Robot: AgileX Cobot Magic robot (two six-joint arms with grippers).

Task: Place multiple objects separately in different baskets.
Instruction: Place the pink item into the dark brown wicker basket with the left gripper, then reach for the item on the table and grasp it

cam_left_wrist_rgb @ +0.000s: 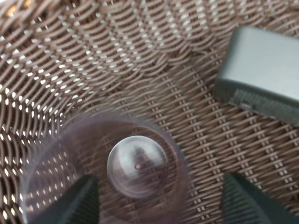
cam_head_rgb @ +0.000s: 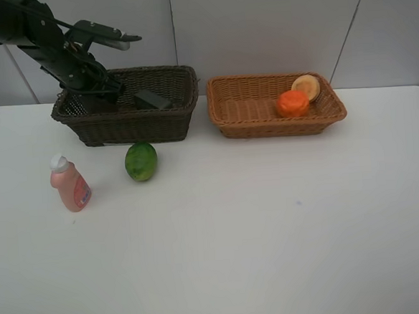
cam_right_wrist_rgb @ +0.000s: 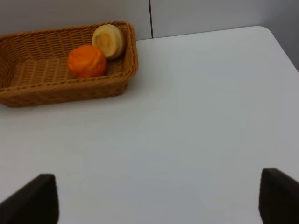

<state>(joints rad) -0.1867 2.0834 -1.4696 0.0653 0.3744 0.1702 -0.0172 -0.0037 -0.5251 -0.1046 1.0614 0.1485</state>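
From the high camera, the lift-out worries me. The left arm (cam_head_rgb: pixel 51 49) dips steeply into the far-left end of the dark basket (cam_head_rgb: pixel 132 126). A careless rise could snag the weave and drag the basket toward the green fruit (cam_head_rgb: pixel 141 162) and pink bottle (cam_head_rgb: pixel 70 185), which wait just in front on the table (cam_head_rgb: pixel 236 234). A dark block (cam_head_rgb: pixel 151 100) lies inside. The orange (cam_head_rgb: pixel 292 103) and a pale fruit (cam_head_rgb: pixel 306 86) sit in the light basket (cam_head_rgb: pixel 243 119) on the right.

The left wrist camera looks down at an angle. The left gripper (cam_left_wrist_rgb: pixel 159 179) has its fingers (cam_left_wrist_rgb: pixel 77 200) spread, with the translucent cup (cam_left_wrist_rgb: pixel 135 163) upright between them. One finger looks close enough to tip it.

The right wrist camera shows the right gripper (cam_right_wrist_rgb: pixel 157 176) spread and empty over the table.
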